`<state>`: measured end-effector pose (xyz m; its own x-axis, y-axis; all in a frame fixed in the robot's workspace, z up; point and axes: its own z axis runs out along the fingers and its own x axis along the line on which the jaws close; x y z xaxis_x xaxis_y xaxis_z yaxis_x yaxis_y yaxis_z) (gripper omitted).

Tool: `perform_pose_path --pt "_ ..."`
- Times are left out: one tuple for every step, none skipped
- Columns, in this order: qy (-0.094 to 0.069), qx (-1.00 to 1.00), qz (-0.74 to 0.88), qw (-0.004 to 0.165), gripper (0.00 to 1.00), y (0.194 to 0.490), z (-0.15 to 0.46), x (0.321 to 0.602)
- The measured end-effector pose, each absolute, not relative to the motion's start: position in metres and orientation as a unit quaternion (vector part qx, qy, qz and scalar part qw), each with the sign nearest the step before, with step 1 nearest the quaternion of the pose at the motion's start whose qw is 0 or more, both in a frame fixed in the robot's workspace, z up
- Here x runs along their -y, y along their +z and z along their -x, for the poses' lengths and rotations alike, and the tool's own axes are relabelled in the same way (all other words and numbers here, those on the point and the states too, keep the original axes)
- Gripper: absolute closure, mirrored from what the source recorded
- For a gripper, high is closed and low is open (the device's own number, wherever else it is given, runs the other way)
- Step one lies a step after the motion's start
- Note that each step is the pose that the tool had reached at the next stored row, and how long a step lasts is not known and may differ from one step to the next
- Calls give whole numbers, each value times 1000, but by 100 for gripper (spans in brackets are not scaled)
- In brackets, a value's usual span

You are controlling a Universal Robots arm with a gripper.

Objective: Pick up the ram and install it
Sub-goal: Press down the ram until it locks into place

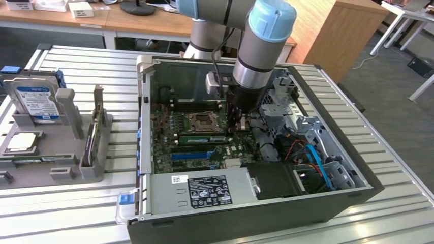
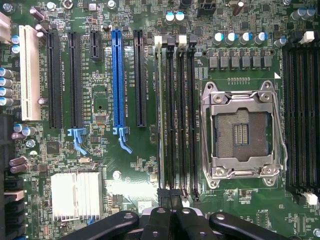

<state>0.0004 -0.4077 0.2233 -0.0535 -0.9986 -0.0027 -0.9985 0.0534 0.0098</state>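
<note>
Arm reaching down inside the open computer case [image 1: 339,193], pincer [image 2: 170,220] closed above the motherboard [image 2: 125,190], the ram [image 2: 161,110] standing green in the memory slot beside the CPU socket [image 2: 242,132], pincer near its end.

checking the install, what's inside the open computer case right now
Inside the computer case: the green motherboard, an empty processor socket, a ram stick seated in a slot beside it, and the arm's gripper. The arm hides whatever lies behind it.
</note>
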Motion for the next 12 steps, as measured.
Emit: perform_pose_path --pt "-4 726 -688 2 89 223 0 408" --pt "-5 726 -688 2 89 223 0 408" --pt "-5 726 -688 2 89 223 0 408" --pt "-5 726 -688 2 89 223 0 408" --pt "-5 726 -688 2 89 223 0 408" --pt "-4 726 -688 2 89 222 0 408" --pt "-4 726 -688 2 89 222 0 408" --pt "-4 726 -688 2 89 222 0 408" --pt "-5 726 -688 2 89 222 0 408" --pt "-5 726 -688 2 89 222 0 408" --pt "-5 726 -688 2 89 223 0 408" --pt "-5 726 -688 2 89 223 0 407"
